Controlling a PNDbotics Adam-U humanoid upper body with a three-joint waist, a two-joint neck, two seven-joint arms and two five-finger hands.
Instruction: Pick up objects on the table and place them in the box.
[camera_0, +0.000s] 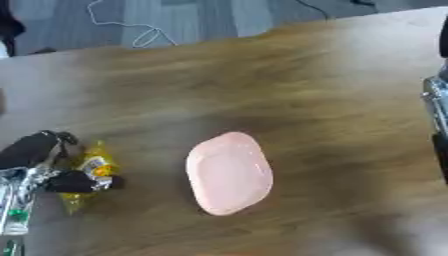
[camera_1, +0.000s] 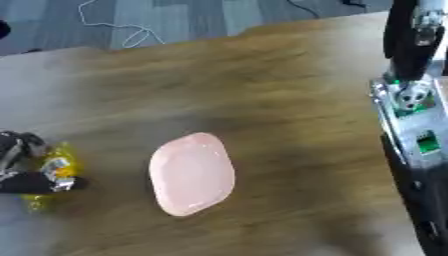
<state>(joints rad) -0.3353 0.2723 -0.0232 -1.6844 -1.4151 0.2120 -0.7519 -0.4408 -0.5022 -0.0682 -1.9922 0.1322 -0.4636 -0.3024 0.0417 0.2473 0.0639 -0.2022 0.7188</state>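
A pink rounded-square thing (camera_0: 228, 172), shallow with a raised rim, lies in the middle of the wooden table (camera_0: 289, 75). At the lower left, my left hand (camera_0: 22, 182) is shut on a yellow crinkled packet (camera_0: 94, 165), with a black finger above it and the thumb below. The packet lies on the table, well left of the pink thing. My right hand (camera_1: 409, 97) stands at the right edge in the right eye view, its black fingers (camera_1: 407, 40) pointing straight up and holding nothing.
The table's far edge runs across the top, with grey floor and a thin white cable (camera_0: 144, 35) beyond it. Bare wood lies between the pink thing and my right arm (camera_1: 420, 200).
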